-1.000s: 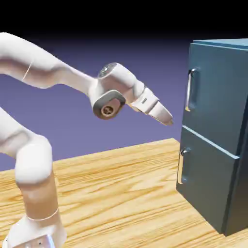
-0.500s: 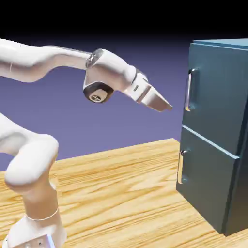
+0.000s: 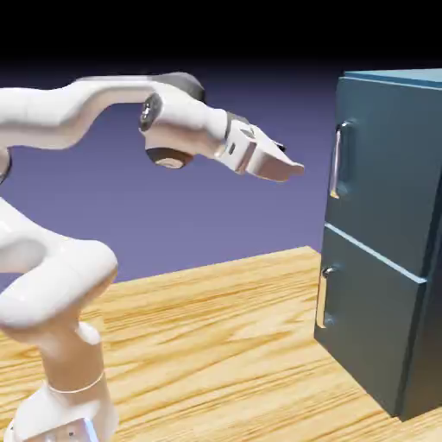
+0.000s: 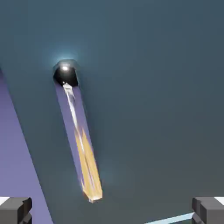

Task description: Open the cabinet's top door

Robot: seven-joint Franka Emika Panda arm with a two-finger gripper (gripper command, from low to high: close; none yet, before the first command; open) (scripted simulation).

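One wood table (image 3: 207,345) in frame, top face pale yellow-brown with long wavy grain; backdrop (image 3: 216,207) plain blue-violet, going to black along the top of the exterior view; cabinet (image 3: 380,242) stands at the exterior view's right, at the table's far right part.

Materials: cabinet is dark teal-blue, smooth, flat-faced, boxy, lighter blue along its top edge; top door (image 3: 384,164) is the taller flat panel, upper half of the front; its handle (image 3: 337,160) is a slim upright bar, silver, mirror-like, rounded at the upper mount; in the hand view the bar reflects violet and wood-yellow, and runs tilted, left of the middle; lower door (image 3: 367,315) is shorter, same finish, smaller silver handle (image 3: 324,298); pale blue strip (image 3: 371,252) runs between the doors; arm (image 3: 52,285) is glossy white with dark grey joint caps.

Container: both cabinet doors sit closed, flush with the body; contents hidden.

Gripper (image 4: 112,211): jaws wide open, grey tips far apart at the hand view's bottom corners, nothing between them; in the exterior view it's just left of the top door's handle, not touching, pointing right and slightly down.
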